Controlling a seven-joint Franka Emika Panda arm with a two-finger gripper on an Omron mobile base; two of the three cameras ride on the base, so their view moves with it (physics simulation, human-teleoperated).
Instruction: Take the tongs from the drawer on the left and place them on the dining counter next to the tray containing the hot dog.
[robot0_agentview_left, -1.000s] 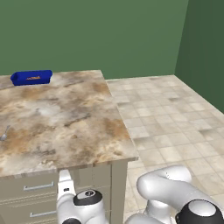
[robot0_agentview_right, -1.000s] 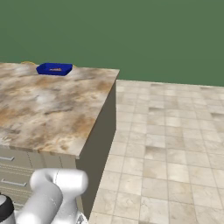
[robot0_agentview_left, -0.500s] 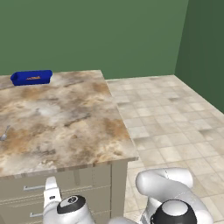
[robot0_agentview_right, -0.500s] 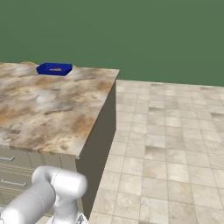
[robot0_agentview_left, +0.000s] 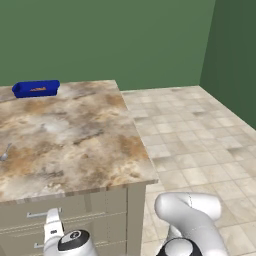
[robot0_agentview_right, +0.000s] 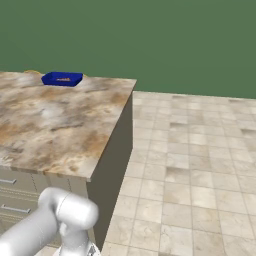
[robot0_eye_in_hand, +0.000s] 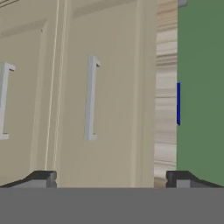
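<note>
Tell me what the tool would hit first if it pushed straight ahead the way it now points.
Most likely the top drawer: the open tool faces its beige front, and the silver bar handle lies just off the centre line. Depth is hard to judge, so how far off it stands is unclear.

— What moved in that last second?

— My white wrist with its dark round joint (robot0_agentview_left: 75, 241). In the left base view it slid leftward in front of the wide, shallow beige drawer front with the silver bar handle (robot0_agentview_left: 42, 214). It also sank and ended close to the bottom edge.

— Did it go all at once?

— No, it went in two steps, each further left and lower than the one before.

— And the rest of you?

— My rounded white elbow (robot0_agentview_left: 187, 205) turned with it. The dark joint cap beneath it (robot0_agentview_left: 179, 248) drifted left along the bottom edge.
</note>
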